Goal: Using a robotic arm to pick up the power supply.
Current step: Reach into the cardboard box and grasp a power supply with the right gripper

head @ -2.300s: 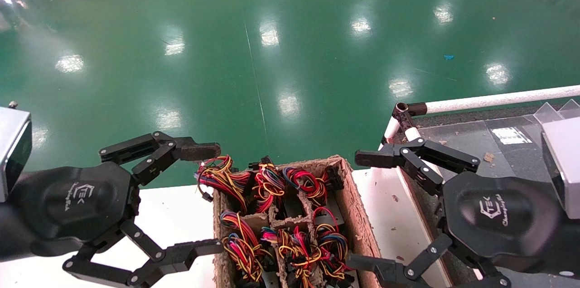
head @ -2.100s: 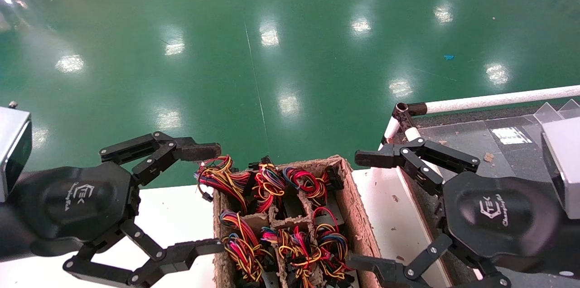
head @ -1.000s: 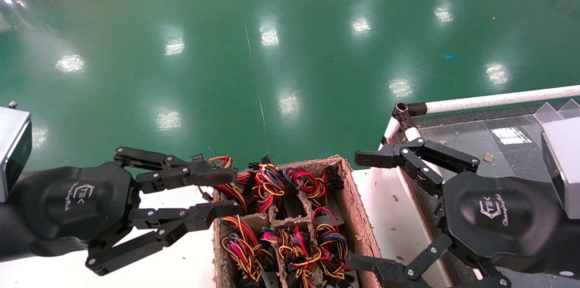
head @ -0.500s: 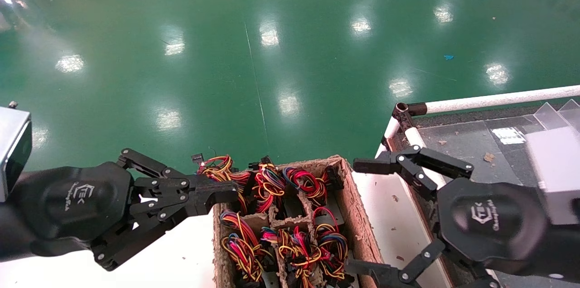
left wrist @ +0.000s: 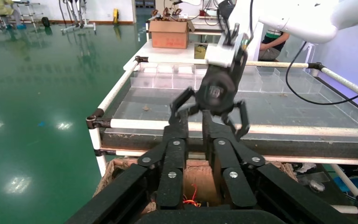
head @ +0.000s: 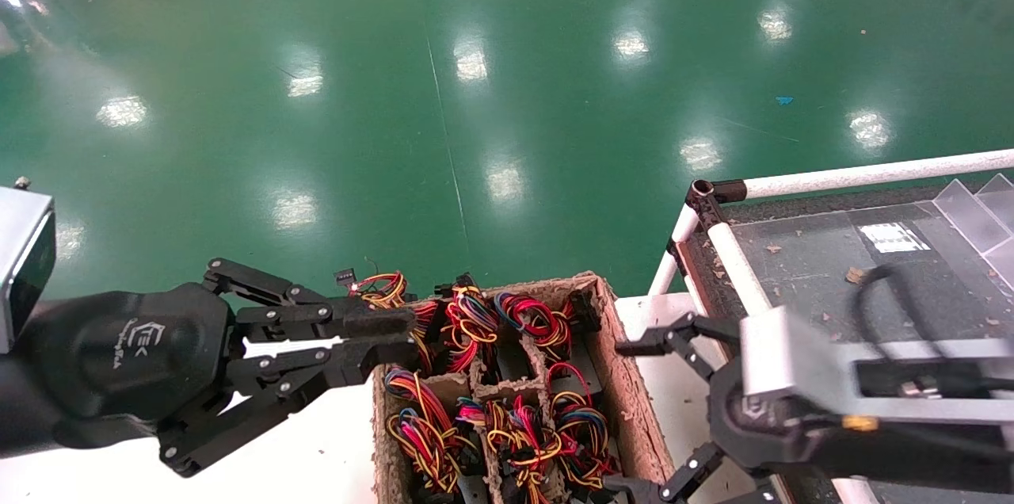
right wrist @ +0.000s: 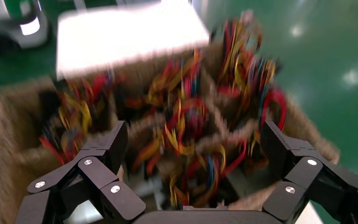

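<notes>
Ahead of and below the right gripper [head: 626, 417] sits the cardboard tray [head: 630, 397], its divider cells packed with wire bundles; the gripper's fingers are spread wide, nothing between them. Each power supply [head: 511, 365] is mostly buried, only slivers of grey metal showing under the looped wires [head: 539, 322].

Step in hand, as I read it: approach. Gripper is just beside the tray's right wall, aimed at the cells, no contact yet. Next move calls for picking 1 unit, lining the fingers up over that cell and dropping in so they close on the metal body, not the loose wires. Snagging a neighbour's bundle looks like the main risk.

Left gripper [head: 388, 341] is at the tray's left rim, fingers nearly together with a narrow gap, gripping nothing I can see.

View differences:
- Right wrist view looks straight into the cells between its own spread fingers [right wrist: 105, 151]; motion-blurred, but shows the wires [right wrist: 191, 126] dead ahead.
- Left wrist view shows the right gripper [left wrist: 212, 109] face-on above the tray's far side, plus the railed bench [left wrist: 261, 128] behind it.
- Head view alone gives both grippers flanking the tray.
</notes>
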Tool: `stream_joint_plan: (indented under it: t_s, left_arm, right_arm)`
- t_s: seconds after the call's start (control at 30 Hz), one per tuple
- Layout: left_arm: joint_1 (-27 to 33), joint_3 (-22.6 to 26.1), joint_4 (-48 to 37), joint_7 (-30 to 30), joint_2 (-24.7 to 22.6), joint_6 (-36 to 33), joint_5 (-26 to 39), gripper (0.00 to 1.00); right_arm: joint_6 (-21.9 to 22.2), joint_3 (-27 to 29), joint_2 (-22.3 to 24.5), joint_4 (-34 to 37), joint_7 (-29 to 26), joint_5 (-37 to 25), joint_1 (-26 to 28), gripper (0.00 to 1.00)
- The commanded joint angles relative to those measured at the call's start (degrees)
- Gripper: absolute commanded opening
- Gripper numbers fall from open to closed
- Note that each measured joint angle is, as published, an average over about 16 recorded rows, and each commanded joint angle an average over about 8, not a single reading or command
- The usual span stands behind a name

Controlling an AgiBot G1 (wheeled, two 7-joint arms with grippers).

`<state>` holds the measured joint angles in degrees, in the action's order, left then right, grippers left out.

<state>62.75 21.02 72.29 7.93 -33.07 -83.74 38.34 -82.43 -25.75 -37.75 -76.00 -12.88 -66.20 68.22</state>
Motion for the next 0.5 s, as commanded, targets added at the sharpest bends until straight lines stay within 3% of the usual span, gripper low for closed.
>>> stream_joint_plan:
  t_s: [0.03, 0.1, 0.13, 0.37, 0.4, 0.5]
  left_arm:
    - [0.00, 0.00, 0.00, 0.00, 0.00, 0.00, 0.00, 1.00]
    - [0.00, 0.00, 0.00, 0.00, 0.00, 0.00, 0.00, 1.00]
    - [0.00, 0.00, 0.00, 0.00, 0.00, 0.00, 0.00, 1.00]
    - [0.00, 0.01, 0.00, 0.00, 0.00, 0.00, 0.00, 1.00]
    - [0.00, 0.01, 0.00, 0.00, 0.00, 0.00, 0.00, 1.00]
    - [0.00, 0.01, 0.00, 0.00, 0.00, 0.00, -0.01, 1.00]
  right_arm:
    - [0.38, -1.54, -0.75, -0.22, -0.41, -3.63, 1.03, 1.00]
    - [0.20, -3.06, -1.87, -0.12, -1.36, -6.60, 2.23, 1.00]
    - [0.12, -3.71, -2.41, -0.04, -1.80, -7.84, 2.77, 0.93]
    - [1.49, -6.46, -5.74, -0.17, -1.67, -14.54, 5.01, 0.05]
    - [1.90, -6.70, -6.17, -0.26, -1.40, -15.29, 5.10, 0.00]
    - [3.01, -7.33, -7.34, -0.44, -0.88, -17.20, 5.25, 0.00]
